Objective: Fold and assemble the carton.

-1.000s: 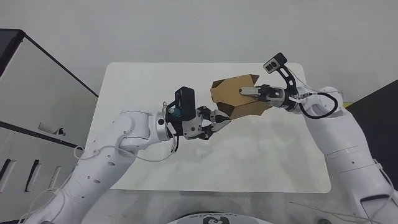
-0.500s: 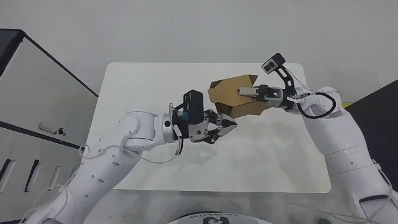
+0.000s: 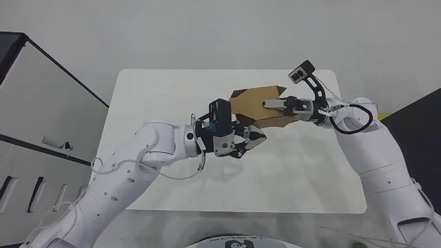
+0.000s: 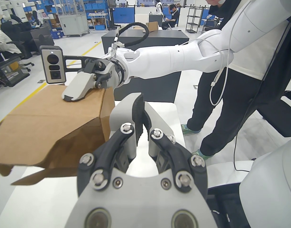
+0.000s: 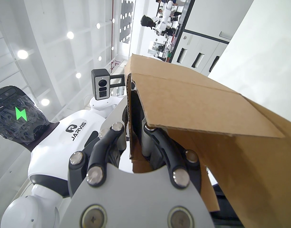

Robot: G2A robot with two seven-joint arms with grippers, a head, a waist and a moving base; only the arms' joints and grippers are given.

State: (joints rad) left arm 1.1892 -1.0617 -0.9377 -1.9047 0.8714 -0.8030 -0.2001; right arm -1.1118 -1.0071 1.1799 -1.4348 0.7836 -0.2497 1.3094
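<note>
Cardboard-brown and already opened into a box shape, the carton (image 3: 247, 107) hangs tilted over the table's (image 3: 158, 96) far middle, my right gripper (image 3: 270, 103) clamped on one wall, my left gripper (image 3: 256, 140) just beside it, fingers together and empty, with the underside flaps, I judge, left to fold.

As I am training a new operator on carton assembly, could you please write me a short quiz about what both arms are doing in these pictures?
1. True or false: the carton lies as a flat sheet on the table, with no gripper touching it.
2. Which gripper is clamped on a carton wall? A) the left gripper B) the right gripper C) both
3. In a few words, where is the left gripper relative to the carton?

Key:
1. False. It is opened into a box shape and gripped.
2. B.
3. Close beside the carton's edge nearest the robot, holding nothing.
</note>
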